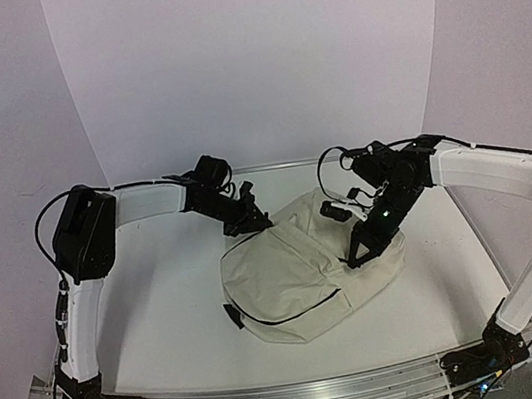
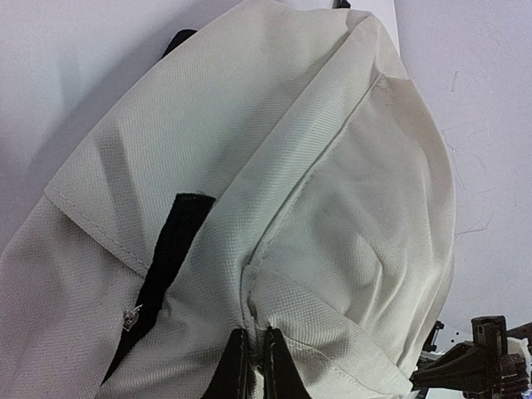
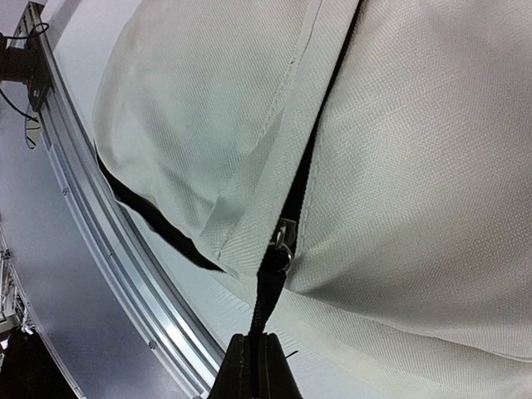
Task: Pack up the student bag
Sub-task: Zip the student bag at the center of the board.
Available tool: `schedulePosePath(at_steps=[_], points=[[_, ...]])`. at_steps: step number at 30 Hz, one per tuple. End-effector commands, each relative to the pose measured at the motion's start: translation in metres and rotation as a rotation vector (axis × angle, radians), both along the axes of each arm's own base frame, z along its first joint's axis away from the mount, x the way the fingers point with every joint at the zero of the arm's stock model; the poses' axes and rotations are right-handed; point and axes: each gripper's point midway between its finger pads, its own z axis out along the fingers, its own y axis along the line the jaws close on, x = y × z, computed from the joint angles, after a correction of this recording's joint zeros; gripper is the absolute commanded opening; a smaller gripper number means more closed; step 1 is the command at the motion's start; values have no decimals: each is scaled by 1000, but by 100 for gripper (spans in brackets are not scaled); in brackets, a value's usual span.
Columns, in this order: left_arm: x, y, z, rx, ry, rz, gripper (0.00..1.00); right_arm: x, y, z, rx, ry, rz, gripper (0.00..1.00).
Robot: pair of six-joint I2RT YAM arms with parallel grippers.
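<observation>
Tally. Tables: one, the table (image 1: 165, 327). Bags: one, the student bag (image 1: 298, 275). Arms: two, left arm (image 1: 145, 200) and right arm (image 1: 484, 170). Pincers: two, left pincer (image 1: 262, 222) and right pincer (image 1: 355, 261). Zipper pulls discernible: one, the zipper pull (image 3: 273, 283), seen in the right wrist view.

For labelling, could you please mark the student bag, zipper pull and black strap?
student bag (image 1: 279, 280): top view, front panel.
zipper pull (image 3: 268, 293): right wrist view, black strip.
black strap (image 2: 181, 226): left wrist view, middle.
</observation>
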Motion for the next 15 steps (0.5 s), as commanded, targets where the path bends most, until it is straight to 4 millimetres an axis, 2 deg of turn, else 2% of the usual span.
schedulePosePath(at_steps=[1,5,9,13,15], points=[[44,48,19,62,-84,152,0,-30,-29,-7,-105,42,50,0],[46,53,19,68,-82,155,0,-37,-39,-14,-142,43,84,0],[48,56,21,68,-84,160,0,-37,-40,-17,-155,50,96,0],[46,55,30,52,-103,150,0,-26,-25,-17,-125,69,88,0],[43,52,44,14,-138,121,0,-19,-15,-14,-97,77,81,0]])
